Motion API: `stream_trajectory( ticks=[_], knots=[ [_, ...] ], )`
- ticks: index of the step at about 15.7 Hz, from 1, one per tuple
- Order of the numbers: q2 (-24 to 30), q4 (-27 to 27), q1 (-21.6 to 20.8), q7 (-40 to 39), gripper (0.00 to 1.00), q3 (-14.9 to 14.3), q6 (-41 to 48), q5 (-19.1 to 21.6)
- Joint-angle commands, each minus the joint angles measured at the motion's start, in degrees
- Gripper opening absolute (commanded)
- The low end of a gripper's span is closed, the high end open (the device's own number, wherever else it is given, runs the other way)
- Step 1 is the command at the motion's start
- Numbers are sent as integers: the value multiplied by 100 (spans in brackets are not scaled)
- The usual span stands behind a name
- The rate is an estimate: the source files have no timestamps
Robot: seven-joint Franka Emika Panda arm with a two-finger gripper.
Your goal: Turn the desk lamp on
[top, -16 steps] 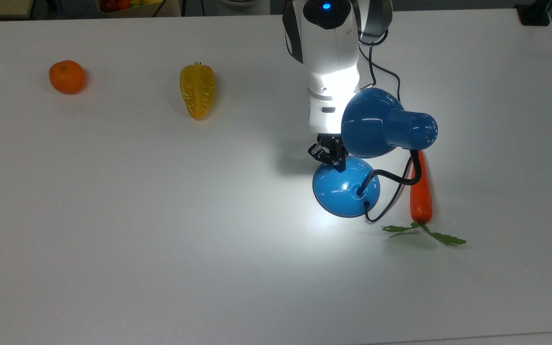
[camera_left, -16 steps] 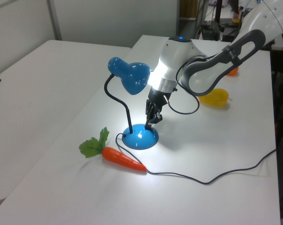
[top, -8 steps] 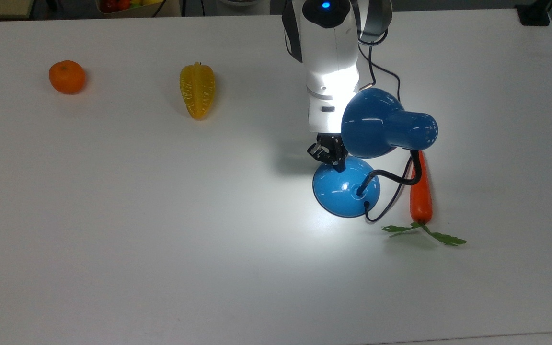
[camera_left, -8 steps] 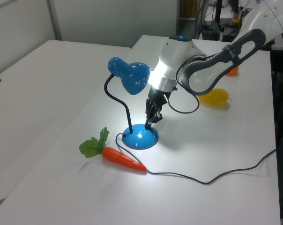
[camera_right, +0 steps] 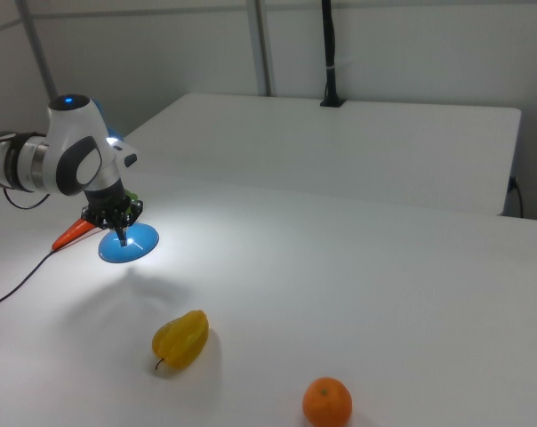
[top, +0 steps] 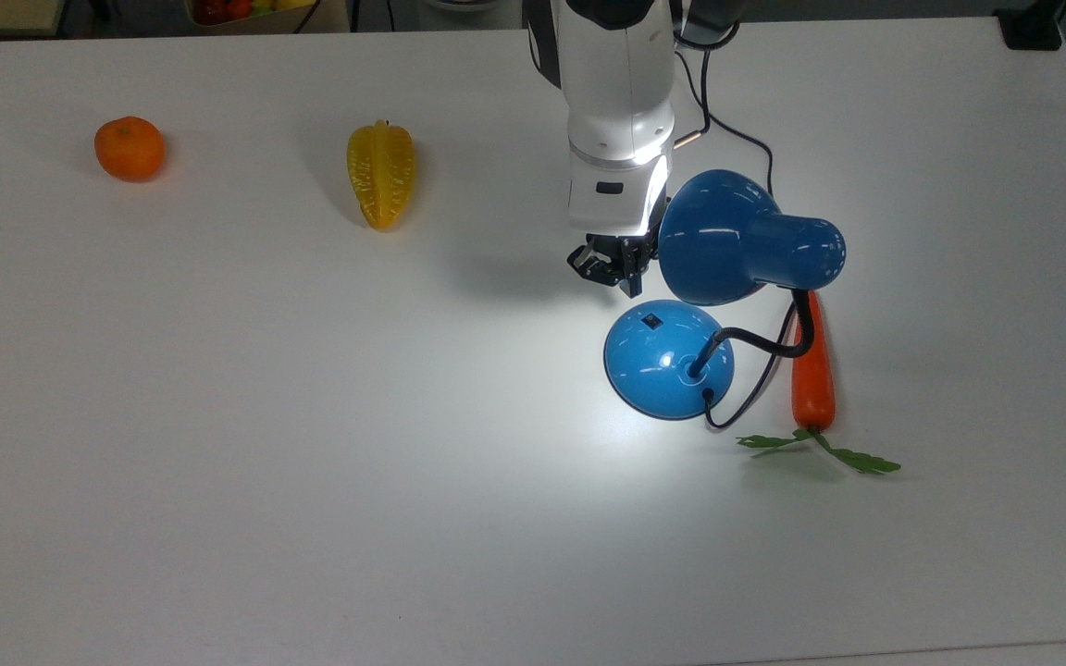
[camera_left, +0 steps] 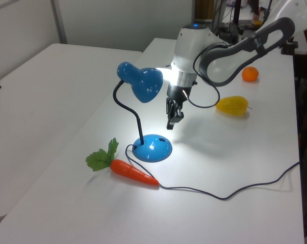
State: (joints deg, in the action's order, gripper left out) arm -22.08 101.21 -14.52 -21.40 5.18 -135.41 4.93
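Partly hidden behind the desk lamp, the jaws hover pressed together above its base.

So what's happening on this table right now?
A white Franka arm is working on a glossy blue desk lamp with a bell-shaped shade and a black bendy neck. The lamp is lit, throwing a bright pool of light on the white table. The gripper hangs above the table just off the lamp's round domed base, touching nothing, fingers close together; the small black switch on the base is in plain sight. An orange carrot, a yellow starfruit and an orange lie untouched.
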Motion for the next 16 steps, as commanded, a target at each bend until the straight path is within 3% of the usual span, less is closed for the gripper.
stream_trajectory(
  ticks=[1,4,9,12,13,14,15,16],
  knots=[
    [502,100,142,-40,0,-34,690,-1],
    [888,92,282,-40,0,-113,1401,17],
    [1565,65,353,48,21,-429,2474,17],
    [1917,48,432,57,43,-579,2975,17],
    [2023,48,458,57,61,-597,3116,17],
    [2119,39,467,65,71,-649,3239,17],
    [2199,-22,493,65,100,-702,3353,8],
    [2243,-101,502,83,100,-720,3511,8]
  ],
)
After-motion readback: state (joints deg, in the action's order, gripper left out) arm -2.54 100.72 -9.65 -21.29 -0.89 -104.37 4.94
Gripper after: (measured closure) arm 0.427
